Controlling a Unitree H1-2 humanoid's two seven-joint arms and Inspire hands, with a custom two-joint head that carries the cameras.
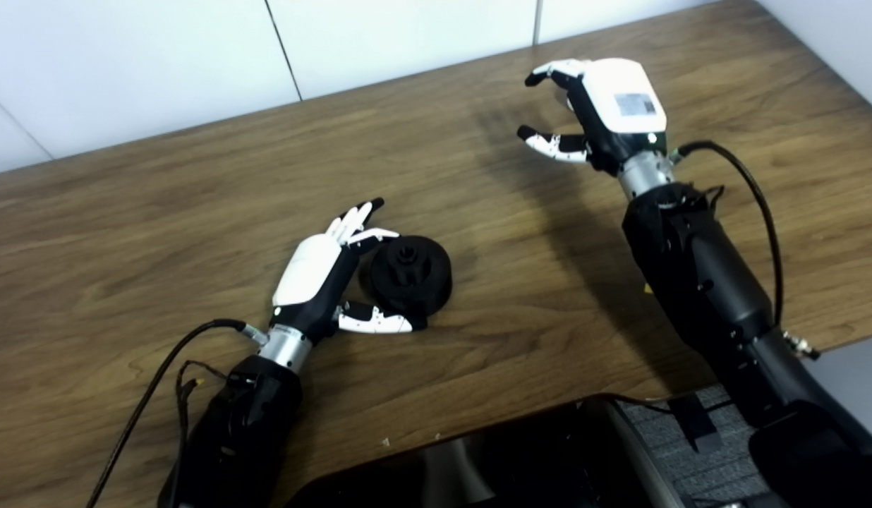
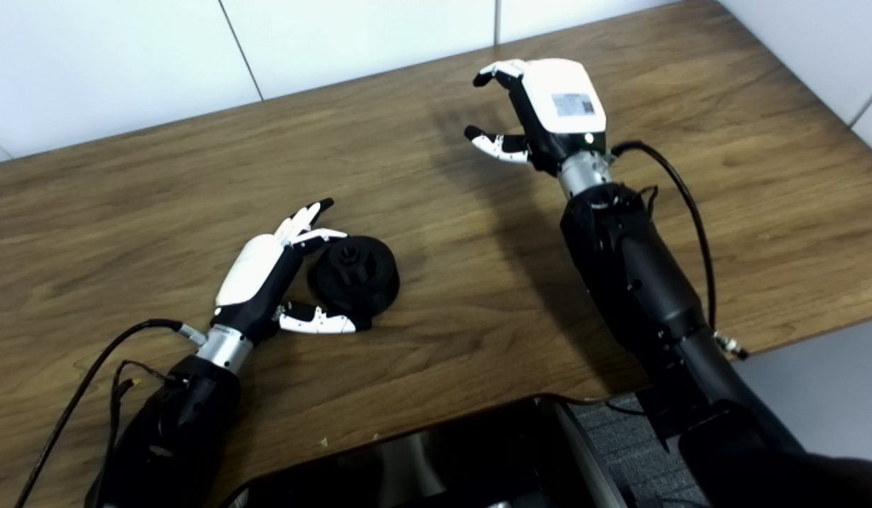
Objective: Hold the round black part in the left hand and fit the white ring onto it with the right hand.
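The round black part lies on the wooden table, left of centre, with a small hub on top. My left hand rests on the table against its left side. The fingers stretch past the part's far edge and the thumb lies along its near edge, not closed on it. My right hand is far back on the right, raised over the table, with curled fingers and thumb apart and nothing visible between them. No white ring shows in either view.
A white panelled wall runs behind the table's far edge. A dark glossy surface lies below the table's near edge. Cables trail from both forearms. The table's right edge is well away from my right arm.
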